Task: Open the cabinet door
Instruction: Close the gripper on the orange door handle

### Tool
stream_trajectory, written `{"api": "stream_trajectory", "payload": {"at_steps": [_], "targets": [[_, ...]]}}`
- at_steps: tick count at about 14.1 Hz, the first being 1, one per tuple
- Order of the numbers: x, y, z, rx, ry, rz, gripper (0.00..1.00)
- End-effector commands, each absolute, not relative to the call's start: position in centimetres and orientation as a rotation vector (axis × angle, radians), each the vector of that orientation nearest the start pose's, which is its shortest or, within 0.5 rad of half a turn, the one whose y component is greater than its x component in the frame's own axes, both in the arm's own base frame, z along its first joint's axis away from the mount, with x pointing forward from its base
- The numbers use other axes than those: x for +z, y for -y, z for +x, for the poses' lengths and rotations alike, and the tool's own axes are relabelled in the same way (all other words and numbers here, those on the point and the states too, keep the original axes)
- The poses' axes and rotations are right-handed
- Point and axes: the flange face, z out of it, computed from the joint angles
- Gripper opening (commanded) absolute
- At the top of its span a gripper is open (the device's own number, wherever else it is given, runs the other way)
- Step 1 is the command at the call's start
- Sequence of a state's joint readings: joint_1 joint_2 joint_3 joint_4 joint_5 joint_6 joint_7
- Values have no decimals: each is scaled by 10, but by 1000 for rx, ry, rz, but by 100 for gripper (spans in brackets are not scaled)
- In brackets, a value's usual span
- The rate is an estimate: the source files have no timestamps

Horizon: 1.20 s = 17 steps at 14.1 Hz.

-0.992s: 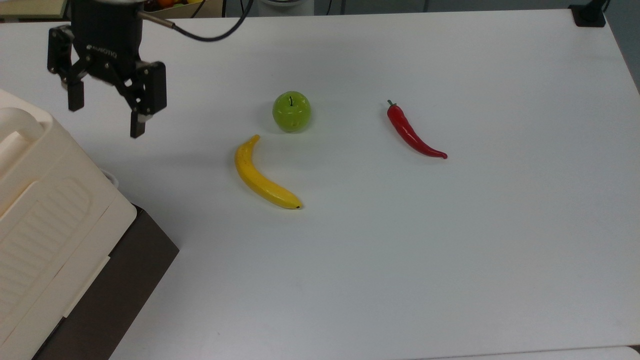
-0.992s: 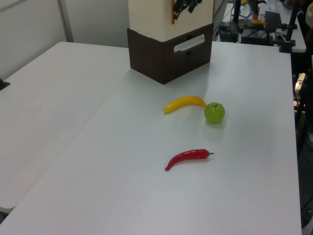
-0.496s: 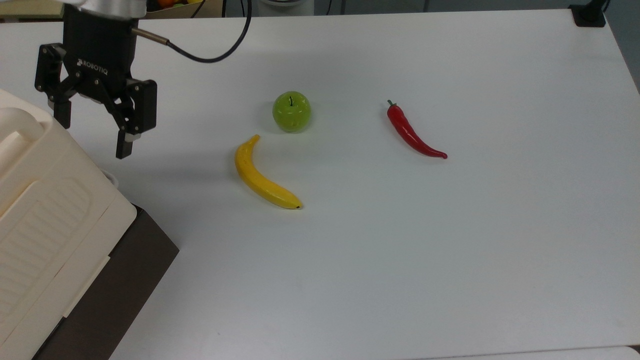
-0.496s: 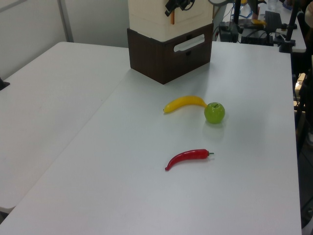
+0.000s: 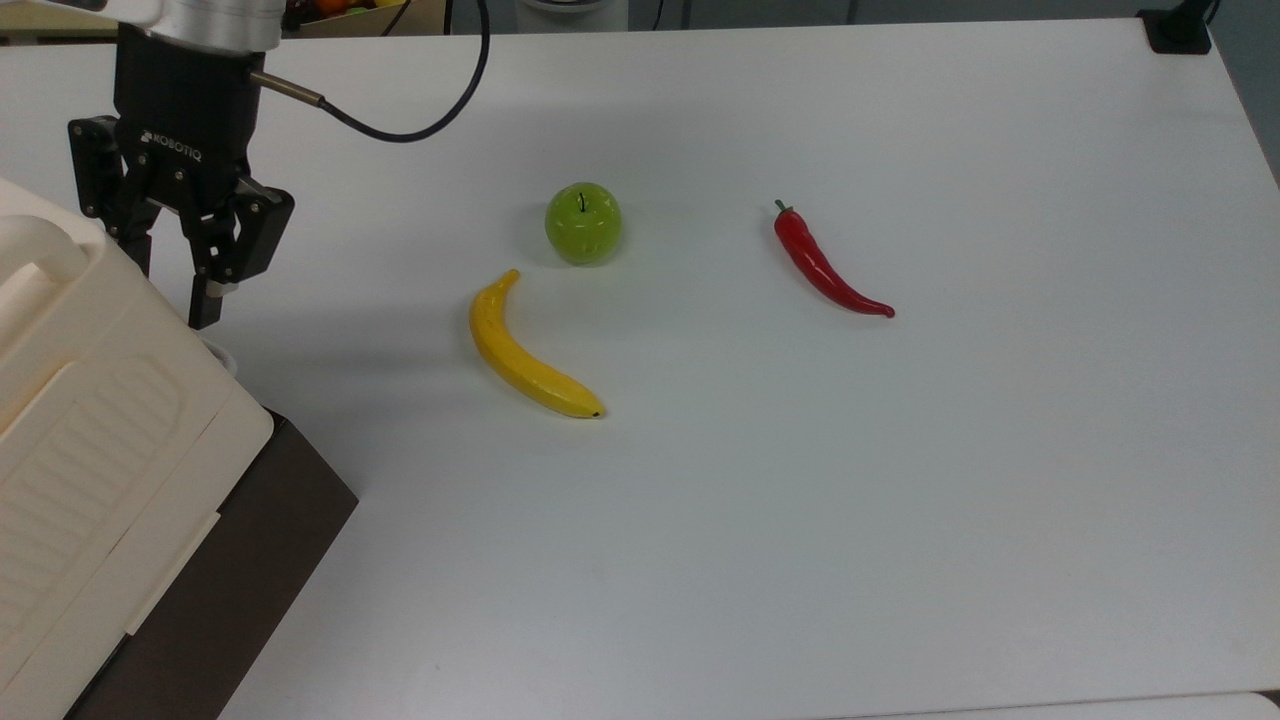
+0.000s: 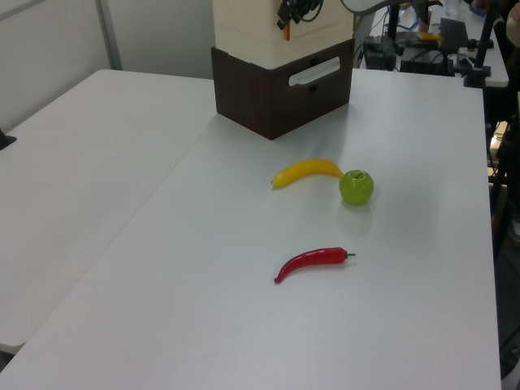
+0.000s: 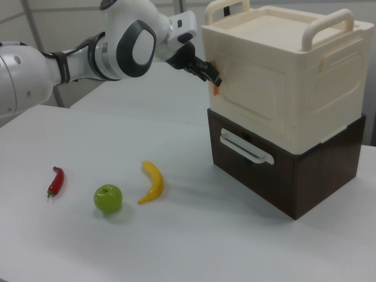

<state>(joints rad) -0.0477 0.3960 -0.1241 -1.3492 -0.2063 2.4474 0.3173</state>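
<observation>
The gripper (image 5: 172, 285) hangs beside the big cream box (image 7: 282, 88), which sits on a dark brown base (image 7: 282, 176) at the top view's left edge of the white table (image 5: 800, 500). In the top view the two black fingers (image 5: 207, 300) stand a little apart, pointing down beside the box's edge; whether they press on anything between them cannot be told from these pictures.

The cabinet door (image 7: 249, 97) is the flat cream panel on the face of the box that looks toward the fruit in the right view. It lies flush with the box, closed. In the right view the gripper (image 7: 212, 79) meets the left edge of this panel, where a small orange tab (image 7: 216, 89) shows at the door's edge just beside the fingertips. In the left view the gripper (image 6: 291, 15) shows at the same edge, next to a thin orange strip (image 6: 285, 31) running down the box's edge.

On the table lie a yellow banana (image 5: 525, 350), a green apple (image 5: 583, 222) near it, and a red chili pepper (image 5: 825, 265) well apart toward the top view's right.
</observation>
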Motion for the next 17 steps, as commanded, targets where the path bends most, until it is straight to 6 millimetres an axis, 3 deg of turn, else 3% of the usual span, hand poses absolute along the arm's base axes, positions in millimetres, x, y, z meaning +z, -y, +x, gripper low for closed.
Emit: {"api": "stream_trajectory", "payload": {"at_steps": [1, 10, 17], "targets": [[586, 110, 722, -1211, -564, -3048, 43], [594, 110, 716, -1211, -542, -3077, 7], [608, 98, 697, -1075, -559, -3121, 7]]}}
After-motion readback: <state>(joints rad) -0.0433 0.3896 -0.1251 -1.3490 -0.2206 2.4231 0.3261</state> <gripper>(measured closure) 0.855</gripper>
